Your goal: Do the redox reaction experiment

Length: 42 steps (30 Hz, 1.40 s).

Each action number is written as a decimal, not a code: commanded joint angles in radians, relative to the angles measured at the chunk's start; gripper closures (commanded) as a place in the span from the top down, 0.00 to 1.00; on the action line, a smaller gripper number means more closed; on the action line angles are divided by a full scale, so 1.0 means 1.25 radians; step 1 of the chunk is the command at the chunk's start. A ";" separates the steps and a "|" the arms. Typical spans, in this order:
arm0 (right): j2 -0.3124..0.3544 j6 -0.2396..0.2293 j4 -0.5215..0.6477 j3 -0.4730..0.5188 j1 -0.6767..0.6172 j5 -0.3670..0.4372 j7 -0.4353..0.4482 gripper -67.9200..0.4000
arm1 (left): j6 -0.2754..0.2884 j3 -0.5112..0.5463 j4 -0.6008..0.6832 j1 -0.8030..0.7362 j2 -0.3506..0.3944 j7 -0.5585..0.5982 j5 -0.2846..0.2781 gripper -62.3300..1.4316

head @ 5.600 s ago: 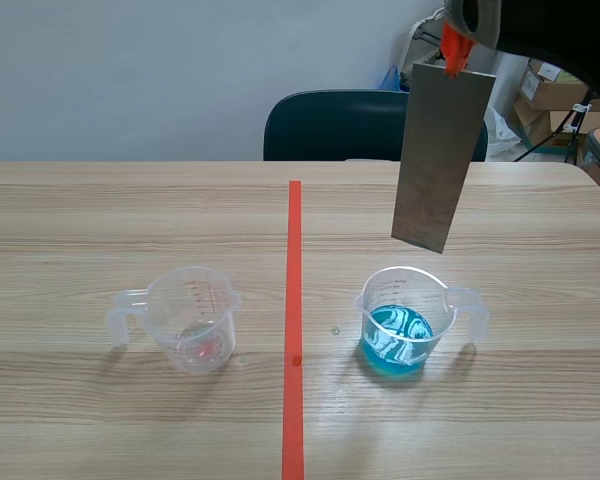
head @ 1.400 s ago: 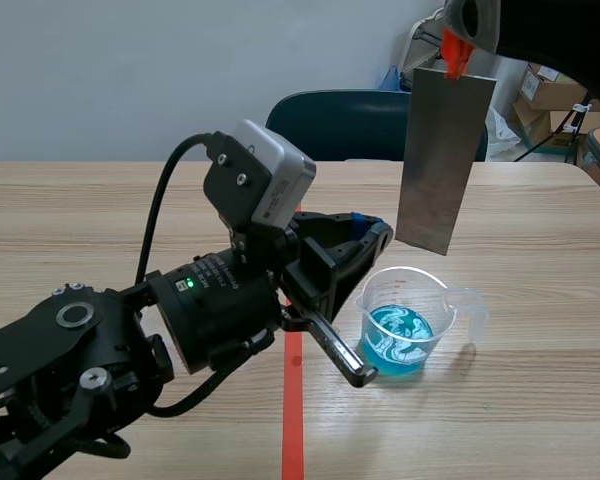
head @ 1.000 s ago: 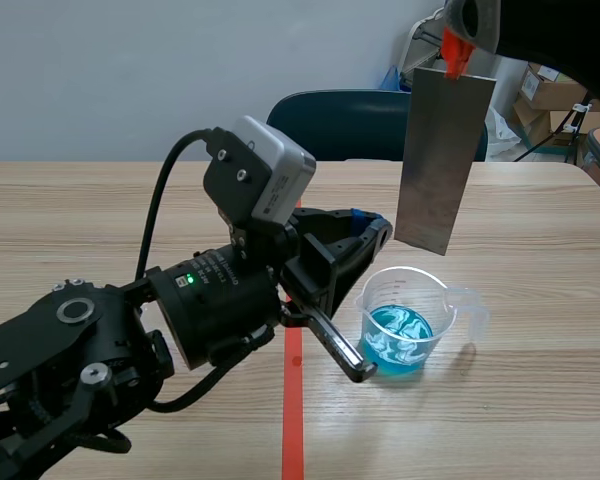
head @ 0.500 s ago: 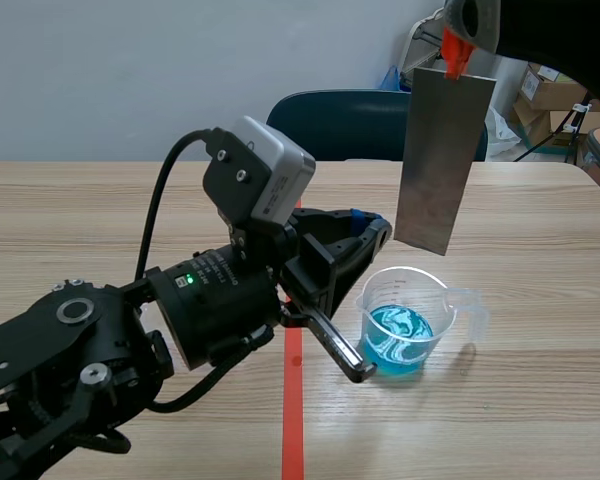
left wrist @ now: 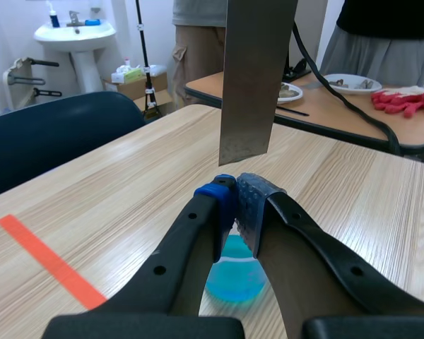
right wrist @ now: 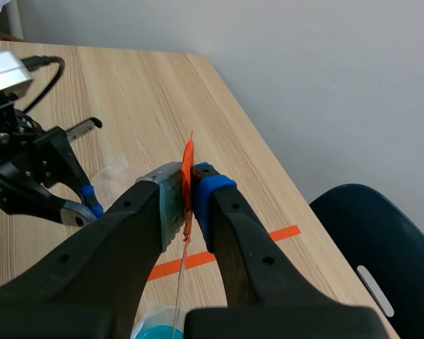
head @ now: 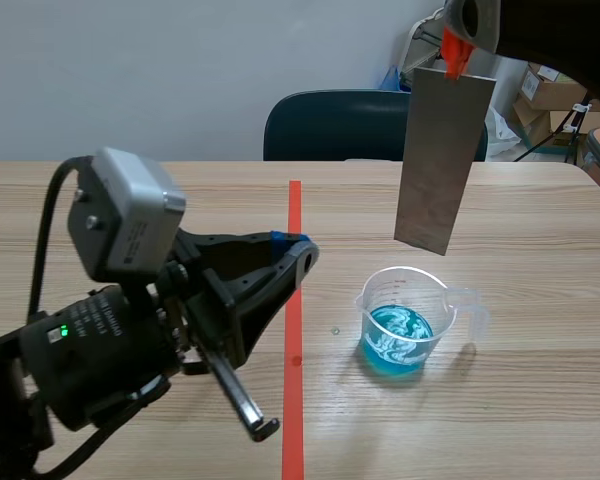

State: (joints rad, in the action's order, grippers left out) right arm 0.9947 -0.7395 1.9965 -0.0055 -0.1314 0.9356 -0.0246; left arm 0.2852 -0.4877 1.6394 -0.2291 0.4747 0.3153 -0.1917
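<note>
Up over the tabletop [head: 540,410], the flat grey metal plate [head: 442,160] is being held hanging upright, its lower edge poised above the clear plastic measuring beaker with a handle [head: 412,290] and apart from it. That position is judged to be a set-up for lowering the metal straight into the bright blue liquid [head: 395,345] pooled in the beaker's bottom, as the redox step calls for. The plate is gripped only by the small orange-red tab [head: 452,50] at its top edge, presumably so that the claw is kept out of the solution. The right claw [right wrist: 189,185] is seen clamped tight on that tab, a pad pressed to either side, with the plate dropping away edge-on beneath. The left claw [left wrist: 237,201] is seen closed on nothing, its two pads brought together, and is pointed toward the beaker from beside the orange-red tape line [head: 294,200]; neither beaker nor plate is touched by it. The dip is judged not yet begun.
</note>
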 commanded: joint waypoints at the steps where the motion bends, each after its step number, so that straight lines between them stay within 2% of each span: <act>1: 0.010 -0.005 0.006 0.011 0.008 0.014 0.015 0.02 | -0.001 0.010 0.027 -0.027 0.022 0.009 -0.005 0.05; 3: 0.010 -0.005 0.006 0.011 0.008 0.014 0.015 0.02 | -0.001 0.024 0.047 -0.059 0.050 0.016 -0.005 0.08; 7: 0.010 -0.005 0.006 0.011 0.008 0.014 0.015 0.02 | -0.002 0.059 0.079 -0.126 0.099 0.060 -0.005 0.40; 9: 0.010 -0.005 0.006 0.011 0.008 0.014 0.015 0.02 | 0.000 0.079 0.088 -0.158 0.116 0.095 -0.005 0.65; 11: 0.010 -0.005 0.006 0.011 0.008 0.014 0.015 0.02 | 0.001 0.096 0.093 -0.191 0.130 0.117 -0.005 1.00; 14: 0.010 -0.005 0.006 0.011 0.008 0.014 0.015 0.02 | 0.001 0.119 0.095 -0.234 0.142 0.141 -0.005 1.00; 16: 0.010 -0.005 0.006 0.011 0.008 0.014 0.015 0.02 | -0.010 0.135 0.096 -0.259 0.143 0.143 0.024 1.00; 19: 0.010 -0.005 0.006 0.011 0.008 0.014 0.015 0.02 | -0.012 0.163 0.097 -0.306 0.150 0.161 0.031 1.00; 26: 0.010 -0.005 0.006 0.011 0.008 0.014 0.015 0.02 | -0.017 0.241 0.097 -0.457 0.186 0.366 0.031 1.00; 34: 0.010 -0.005 0.006 0.011 0.008 0.014 0.015 0.02 | -0.009 0.325 0.097 -0.602 0.195 0.533 0.075 1.00; 37: 0.010 -0.005 0.006 0.011 0.008 0.014 0.015 0.02 | 0.001 0.348 0.097 -0.637 0.195 0.572 0.107 1.00; 42: 0.010 -0.005 0.006 0.011 0.008 0.014 0.015 0.02 | 0.002 0.359 0.097 -0.663 0.195 0.585 0.110 1.00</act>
State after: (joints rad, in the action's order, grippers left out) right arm 0.9947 -0.7395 1.9965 -0.0055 -0.1314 0.9356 -0.0246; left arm 0.2855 -0.0357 1.7401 -1.0607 0.7227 1.0294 -0.0448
